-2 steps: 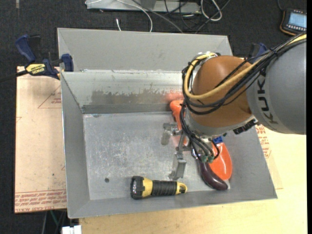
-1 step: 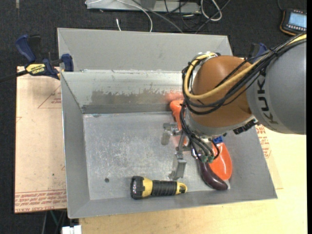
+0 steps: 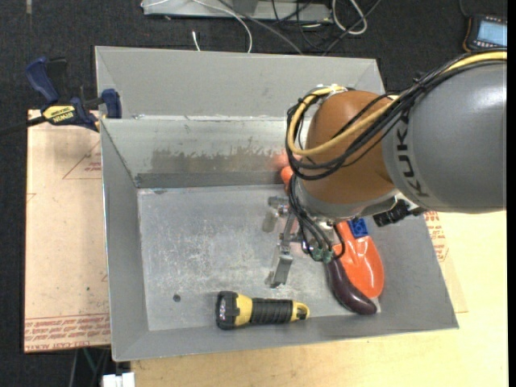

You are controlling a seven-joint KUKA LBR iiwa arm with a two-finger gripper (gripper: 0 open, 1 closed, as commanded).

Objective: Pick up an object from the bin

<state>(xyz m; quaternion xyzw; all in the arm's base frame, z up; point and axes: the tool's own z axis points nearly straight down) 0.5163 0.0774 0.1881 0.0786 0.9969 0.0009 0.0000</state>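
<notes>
While loose in bin [image 3: 201, 232], flashlight [image 3: 260, 310]; orange object [image 3: 364, 274]

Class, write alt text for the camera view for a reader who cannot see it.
Robot gripper over the floor of a grey metal bin; a yellow-and-black torch lies by the front wall, an orange object and a dark purple one partly under the arm.

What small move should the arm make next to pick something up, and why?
Probably shift the gripper toward the view's bottom edge, over the yellow-and-black torch. It hangs over bare bin floor, and the torch lies alone just beyond it.
</notes>
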